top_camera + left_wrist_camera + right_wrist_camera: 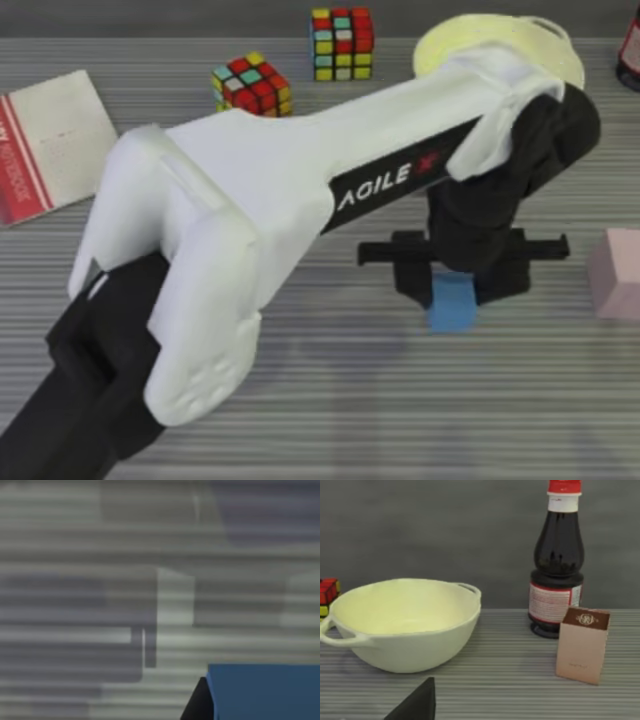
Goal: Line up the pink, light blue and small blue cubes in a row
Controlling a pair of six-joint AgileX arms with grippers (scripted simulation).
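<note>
My left arm reaches across the table, and its gripper (453, 288) is shut on the small blue cube (452, 312), right of centre. In the left wrist view that cube (265, 692) fills the corner beside one dark finger (199, 702). The pink cube (615, 272) rests at the table's right edge, a short way to the right of the held cube. The light blue cube is hidden or out of view. My right arm is out of the top view. Its wrist view shows one dark finger (420, 705) set wide, with nothing held.
Two multicoloured puzzle cubes (252, 84) (342, 44) stand at the back. A cream bowl (500, 35) and a dark bottle (630, 45) sit at the back right. A red-and-white booklet (45, 145) lies at the left. A tan carton (582, 645) stands by the bottle (559, 560).
</note>
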